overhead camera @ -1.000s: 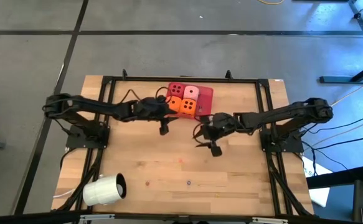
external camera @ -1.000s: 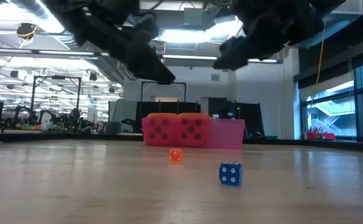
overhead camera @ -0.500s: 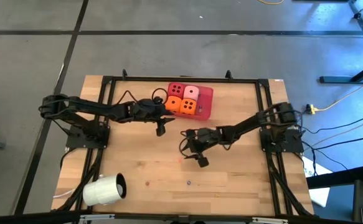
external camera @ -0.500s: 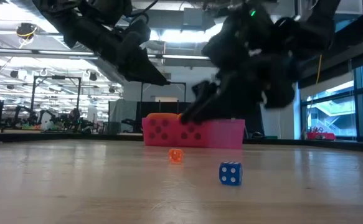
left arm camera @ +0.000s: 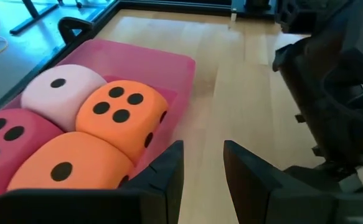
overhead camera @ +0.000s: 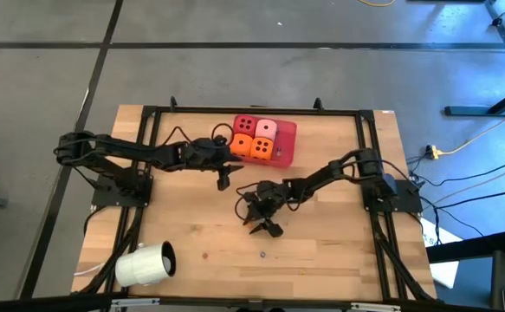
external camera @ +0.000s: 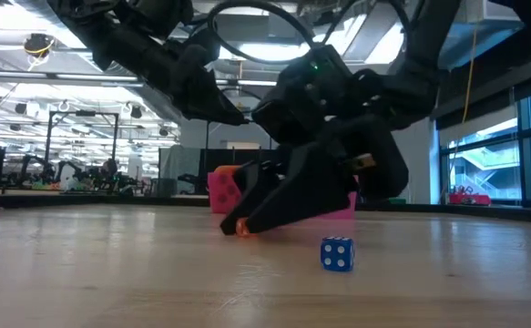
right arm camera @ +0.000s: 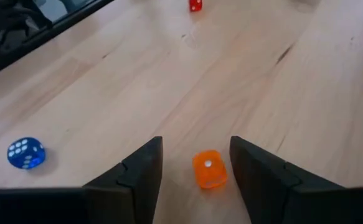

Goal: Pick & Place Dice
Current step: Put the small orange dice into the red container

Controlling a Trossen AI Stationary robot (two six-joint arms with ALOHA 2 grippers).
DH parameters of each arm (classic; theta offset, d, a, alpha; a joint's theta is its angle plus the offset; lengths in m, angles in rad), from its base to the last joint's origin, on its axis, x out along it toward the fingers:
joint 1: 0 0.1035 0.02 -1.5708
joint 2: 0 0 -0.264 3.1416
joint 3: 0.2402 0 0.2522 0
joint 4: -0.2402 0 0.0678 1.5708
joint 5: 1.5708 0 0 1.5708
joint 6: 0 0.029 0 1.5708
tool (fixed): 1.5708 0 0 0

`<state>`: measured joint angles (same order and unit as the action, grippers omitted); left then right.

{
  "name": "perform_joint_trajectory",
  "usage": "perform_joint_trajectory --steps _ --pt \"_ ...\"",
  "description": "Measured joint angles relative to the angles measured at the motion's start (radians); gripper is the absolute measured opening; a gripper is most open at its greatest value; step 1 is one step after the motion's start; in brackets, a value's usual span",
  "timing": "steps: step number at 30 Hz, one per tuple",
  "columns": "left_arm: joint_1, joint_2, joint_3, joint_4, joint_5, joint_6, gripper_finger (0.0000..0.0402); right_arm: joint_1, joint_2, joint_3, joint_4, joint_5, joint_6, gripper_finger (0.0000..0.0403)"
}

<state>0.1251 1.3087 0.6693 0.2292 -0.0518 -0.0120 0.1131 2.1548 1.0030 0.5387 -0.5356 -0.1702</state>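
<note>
1. A white cup (overhead camera: 145, 263) is seen lying on its side at the counter's (overhead camera: 339, 260) near left corner.
2. The left gripper (overhead camera: 225, 176) is held beside the pink tray (left arm camera: 145, 59), unmoved, fingers (left arm camera: 162, 174) slightly parted and empty.
3. Four dice (overhead camera: 256, 137) are kept in the tray.
4. The right gripper (right arm camera: 193, 165) has been lowered to the counter since a second ago, its open fingers (right arm camera: 141, 168) set astride a small orange die (right arm camera: 208, 168), apparently not yet gripped.
5. A blue die (external camera: 337, 254) is seen nearby.

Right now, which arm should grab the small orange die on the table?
Right. The right gripper is lowered with open jaws on either side of the small orange die. The left gripper hangs beside the red tray, farther away.
</note>
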Motion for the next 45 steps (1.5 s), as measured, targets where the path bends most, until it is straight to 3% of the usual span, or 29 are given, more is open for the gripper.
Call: perform_joint_trajectory --steps 11,23,30,34,41,43,45 --pt "-0.002 0.0 0.0 -0.017 0.02 0.007 0.0107 -0.019 -0.003 0.0 -0.026 0.019 -0.055 0.0182" --pt "-0.002 0.0 0.0 -0.025 0.028 0.007 0.0109 -0.037 -0.003 -0.001 -0.034 0.02 -0.055 0.0068" --pt "-0.002 0.0 0.0 -0.025 0.072 0.008 0.0108 -0.083 -0.13 -0.006 -0.121 0.05 -0.047 0.0061" --pt "-0.002 0.0 0.0 -0.024 0.074 0.008 0.0109 -0.109 -0.305 -0.004 -0.332 0.215 -0.118 0.0075" --pt "-0.002 0.0 0.0 -0.029 0.074 0.008 0.0109 -0.154 -0.618 -0.003 -0.638 0.812 -0.242 0.0055" --pt "-0.002 0.0 0.0 -0.033 0.074 0.007 0.0109 -0.187 -0.661 -0.003 -0.692 0.877 -0.226 0.0058" --pt "-0.002 0.0 0.0 -0.032 0.074 0.007 0.0109 -0.243 -0.675 -0.003 -0.727 0.877 -0.192 0.0066"
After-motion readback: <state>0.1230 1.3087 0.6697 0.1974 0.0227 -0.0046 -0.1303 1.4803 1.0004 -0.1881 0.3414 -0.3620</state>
